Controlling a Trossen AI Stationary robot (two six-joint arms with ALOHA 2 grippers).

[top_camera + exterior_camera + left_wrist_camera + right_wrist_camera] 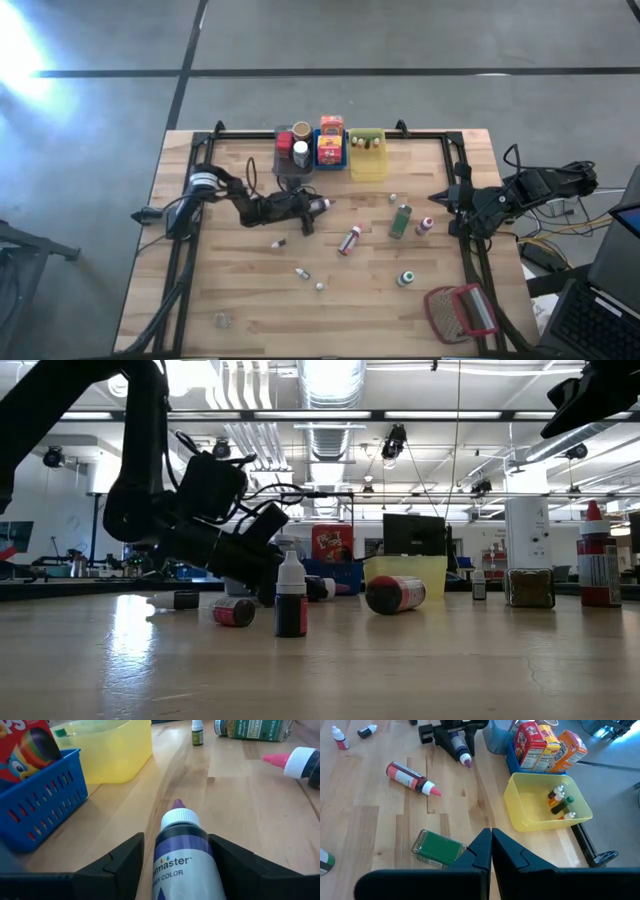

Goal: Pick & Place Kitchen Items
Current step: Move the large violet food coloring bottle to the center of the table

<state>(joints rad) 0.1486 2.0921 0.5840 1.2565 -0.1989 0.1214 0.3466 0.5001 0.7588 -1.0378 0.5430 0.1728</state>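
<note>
- Left pincer (318,205) sits low over the tabletop (250,310), just at 6 o'clock of the grey bin (293,160) in the high view. Its fingers (117,865) stand partly apart on either side of a purple-tipped bottle (182,855). The bottle lies between them with its tip pointing out past the fingertips; a small gap shows at the left flank only, so I cannot tell whether it is gripped.
- Right pincer (491,845) waits at the 3 o'clock edge of the tabletop, fingers pressed together with nothing between them.
- Three bins in a row at 12 o'clock: the grey bin with jars, a blue bin (331,152) with orange and yellow boxes (547,750), and a yellow bin (368,160) with tiny bottles (560,802).
- Red bottle with pink tip (349,240) lies on its side near the centre of the tabletop.
- Green bottle (401,220) lies flat at 3 o'clock of the red one, apart from it.
- Small bottles lie scattered toward 6 o'clock, one of them white-capped (301,273). A green-capped one (406,278) is toward 4 o'clock.
- Red-framed mesh object (460,312) rests at the 5 o'clock corner.
</note>
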